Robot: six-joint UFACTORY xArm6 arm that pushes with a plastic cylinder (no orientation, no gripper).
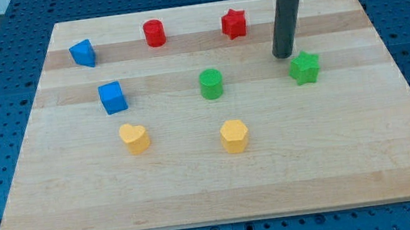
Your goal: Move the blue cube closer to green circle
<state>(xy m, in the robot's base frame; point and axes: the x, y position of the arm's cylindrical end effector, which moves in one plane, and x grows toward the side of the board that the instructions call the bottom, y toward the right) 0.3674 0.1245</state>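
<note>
A: Where is my tip just now?

B: Near the view's top right, standing on the board just beside the green star, on the star's upper left. I cannot tell whether it touches the star. There are no jaws to open or close; it is a bare rod, holding nothing.

A: And the blue cube?

B: Well apart from the tip, over on the view's left, resting flat on the wooden board. The green circle sits at about the same level to its right, with bare board between them.

A: How will the cube handle?

B: It looks small, light and rigid, likely to slide easily on the smooth wood. It cannot be gripped, only pushed. I would press on the middle of its left face; an off-centre push would probably spin it or let it slip aside.

A: Anything nearby?

B: A yellow heart lies just below the cube, a second blue block above it, and a yellow hexagon below the circle. A red cylinder and red star lie along the top.
</note>
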